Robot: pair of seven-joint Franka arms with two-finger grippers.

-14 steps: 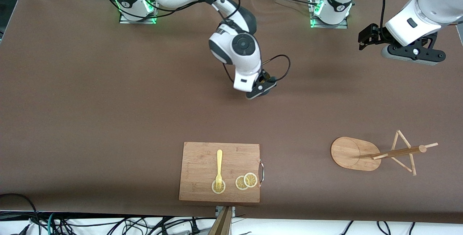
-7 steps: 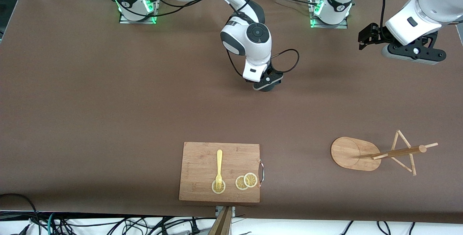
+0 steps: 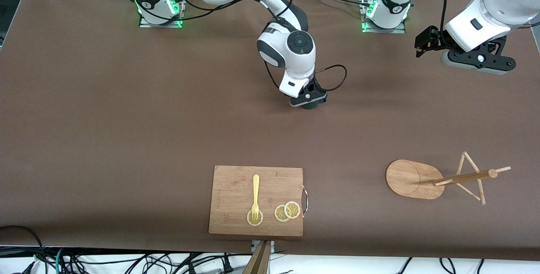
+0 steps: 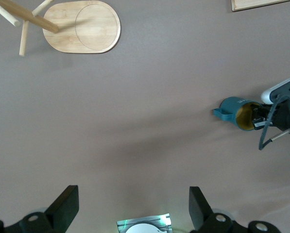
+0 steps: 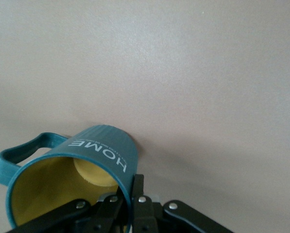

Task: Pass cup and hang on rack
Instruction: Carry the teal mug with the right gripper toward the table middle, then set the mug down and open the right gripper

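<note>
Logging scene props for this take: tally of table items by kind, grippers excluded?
cup: 1
rack: 1
cutting board: 1
fork: 1
lemon slices: 3
Total: 7

I see two white arms with dark grey joint caps, black cables looped along them, green lights glowing at both bases. The right gripper (image 3: 308,100) and left gripper (image 3: 476,59) are black, silver screws showing.

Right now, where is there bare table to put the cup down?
Bare table spans from the right pincer, shut on the cup, down to the cutting board, and between board and rack. The board, with fork and slices, is crowded.
</note>
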